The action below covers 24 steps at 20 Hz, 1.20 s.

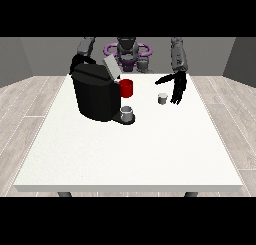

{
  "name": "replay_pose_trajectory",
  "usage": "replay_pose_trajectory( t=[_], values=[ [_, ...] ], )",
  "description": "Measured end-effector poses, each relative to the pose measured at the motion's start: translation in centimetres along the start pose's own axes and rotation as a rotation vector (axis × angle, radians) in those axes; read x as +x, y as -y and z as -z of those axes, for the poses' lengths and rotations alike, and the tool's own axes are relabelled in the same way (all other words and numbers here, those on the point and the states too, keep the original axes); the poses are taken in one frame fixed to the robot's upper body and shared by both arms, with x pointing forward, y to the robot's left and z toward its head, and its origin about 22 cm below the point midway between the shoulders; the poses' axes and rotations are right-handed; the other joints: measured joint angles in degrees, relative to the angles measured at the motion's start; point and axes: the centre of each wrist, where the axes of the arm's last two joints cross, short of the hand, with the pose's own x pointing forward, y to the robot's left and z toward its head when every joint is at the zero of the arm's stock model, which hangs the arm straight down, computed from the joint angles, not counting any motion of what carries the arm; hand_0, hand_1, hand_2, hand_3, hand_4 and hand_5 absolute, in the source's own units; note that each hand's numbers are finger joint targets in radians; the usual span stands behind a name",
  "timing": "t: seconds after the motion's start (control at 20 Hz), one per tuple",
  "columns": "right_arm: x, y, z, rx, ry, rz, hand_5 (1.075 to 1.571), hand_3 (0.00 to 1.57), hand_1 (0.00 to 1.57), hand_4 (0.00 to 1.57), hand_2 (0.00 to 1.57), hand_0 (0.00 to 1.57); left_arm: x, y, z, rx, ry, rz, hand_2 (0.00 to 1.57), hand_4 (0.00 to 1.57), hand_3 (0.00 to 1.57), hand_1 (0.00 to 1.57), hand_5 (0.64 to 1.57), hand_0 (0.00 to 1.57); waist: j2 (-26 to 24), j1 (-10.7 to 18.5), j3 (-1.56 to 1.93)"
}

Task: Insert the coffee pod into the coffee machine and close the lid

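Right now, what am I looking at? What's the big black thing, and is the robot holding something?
You are looking across a large white table at a grey robot standing behind it. The camera faces the robot, so its arms reach towards you. The big black rounded box is a coffee machine with its grey lid tipped open. A small grey cup sits on its front tray, and something red shows beside it. The tiny grey-white cylinder on the table is the coffee pod. The black hand at the view's right hangs beside the pod with straight fingers, holding nothing. The other hand is hidden behind the machine.
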Motion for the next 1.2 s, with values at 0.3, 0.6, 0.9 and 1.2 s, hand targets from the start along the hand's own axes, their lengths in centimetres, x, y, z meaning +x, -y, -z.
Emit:
replay_pose_trajectory(
  t=[0.3,0.6,0.9,1.2],
  values=[
    [-0.2,-0.8,0.5,-0.013,-0.016,-0.022,1.571,0.00,0.00,0.39,0.00,0.00,-0.7,-0.1,0.4,-0.009,-0.047,0.085,0.76,0.00,0.49,0.63,1.571,0.63,0.26,0.14,-0.01],
    [0.2,-0.9,0.5,0.016,-0.025,-0.013,1.571,0.00,0.00,0.43,0.00,0.00,-2.0,-0.3,0.3,-0.015,-0.076,0.194,0.75,0.00,0.48,0.61,1.571,0.61,0.42,-1.64,-0.02],
    [0.6,-1.4,0.8,0.019,0.001,-0.014,1.571,0.00,0.00,0.49,0.00,0.00,-1.4,-0.7,1.1,0.058,-0.015,0.280,0.85,0.29,0.65,0.69,1.571,0.69,2.31,-2.15,0.04],
    [0.1,-1.0,0.5,0.013,-0.014,0.005,1.571,0.00,0.00,0.51,0.00,0.00,-2.0,0.7,1.1,0.107,0.010,0.336,1.09,0.32,0.86,0.97,1.571,0.97,1.46,-2.06,0.12]
  ],
)
